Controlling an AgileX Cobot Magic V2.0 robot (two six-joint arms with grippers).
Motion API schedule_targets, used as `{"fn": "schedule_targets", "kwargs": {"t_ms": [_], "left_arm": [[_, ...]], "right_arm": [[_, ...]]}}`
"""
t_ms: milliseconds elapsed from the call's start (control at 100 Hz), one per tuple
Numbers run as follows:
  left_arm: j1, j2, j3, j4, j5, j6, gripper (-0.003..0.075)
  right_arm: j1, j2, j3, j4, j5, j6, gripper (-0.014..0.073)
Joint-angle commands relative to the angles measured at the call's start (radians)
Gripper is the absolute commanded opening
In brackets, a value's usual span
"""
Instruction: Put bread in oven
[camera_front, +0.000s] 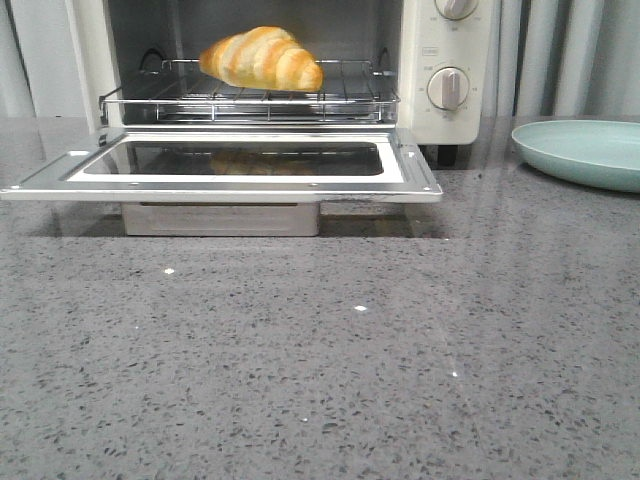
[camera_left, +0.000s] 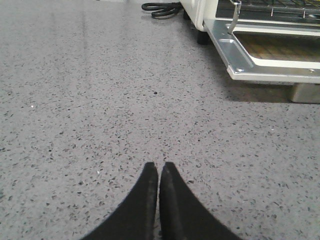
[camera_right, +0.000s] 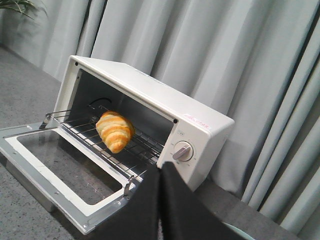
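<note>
The bread (camera_front: 262, 58), a golden croissant with pale stripes, lies on the wire rack (camera_front: 250, 98) inside the cream-white oven (camera_front: 455, 60); it also shows in the right wrist view (camera_right: 115, 131). The oven door (camera_front: 220, 165) is folded down flat and open. My left gripper (camera_left: 159, 167) is shut and empty, low over the grey counter, away from the door's corner (camera_left: 240, 67). My right gripper (camera_right: 162, 170) is shut and empty, held clear of the oven (camera_right: 200, 130) near its knob side. Neither gripper shows in the front view.
A pale mint-green plate (camera_front: 585, 152) sits on the counter right of the oven. A black cable (camera_left: 161, 9) lies beside the oven's far side. Grey curtains (camera_right: 260, 65) hang behind. The speckled grey counter (camera_front: 320, 360) stretches in front of the door.
</note>
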Motion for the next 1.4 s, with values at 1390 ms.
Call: {"fn": "schedule_targets", "kwargs": {"t_ms": [1390], "left_arm": [[0.001,0.007,0.021,-0.014,-0.070,-0.011,-0.0021]], "right_arm": [[-0.731,-0.206,0.570,0.470,-0.243,-0.007,-0.0061]]}}
